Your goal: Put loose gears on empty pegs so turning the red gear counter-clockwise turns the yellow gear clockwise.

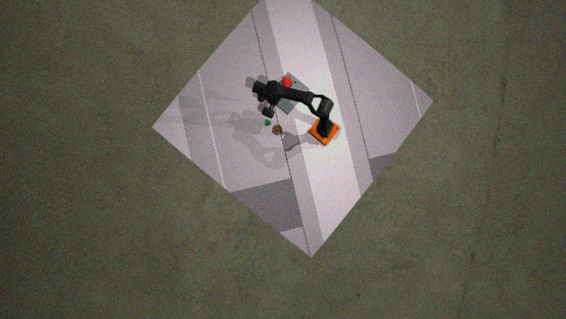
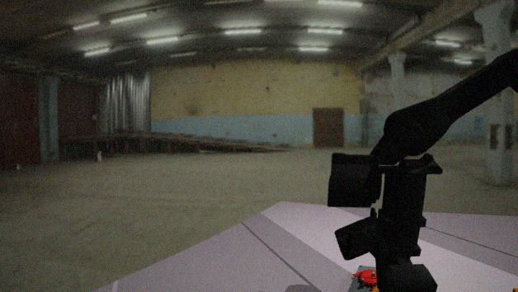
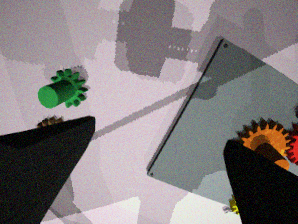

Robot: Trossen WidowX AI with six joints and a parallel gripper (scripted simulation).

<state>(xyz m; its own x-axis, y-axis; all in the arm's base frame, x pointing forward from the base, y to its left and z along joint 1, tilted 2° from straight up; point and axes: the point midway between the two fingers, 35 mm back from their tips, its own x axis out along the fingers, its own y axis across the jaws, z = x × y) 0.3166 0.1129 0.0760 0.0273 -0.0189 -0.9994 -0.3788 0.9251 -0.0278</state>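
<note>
My gripper [image 3: 160, 135] is open and empty, above the left edge of the grey board [image 3: 185, 145] [image 1: 287, 107]. The orange gear [image 3: 264, 136] is on the board beside the right finger, its teeth close to the red gear [image 3: 295, 149] [image 1: 285, 82] [image 2: 365, 277]; whether they mesh and whether it sits flat cannot be told. The yellow gear [image 3: 234, 205] is mostly hidden behind the right finger. A green gear [image 3: 75, 91] [image 1: 268, 122] stands on the table. A brown gear [image 3: 51, 121] [image 1: 277, 130] is near it, mostly hidden by the left finger in the wrist view. Most pegs are hidden.
The orange arm base [image 1: 317, 131] stands to the right of the loose gears in the top view. The arm [image 1: 295, 94] reaches over the board and covers part of it. Shadows of the arm fall across the table [image 1: 252, 167].
</note>
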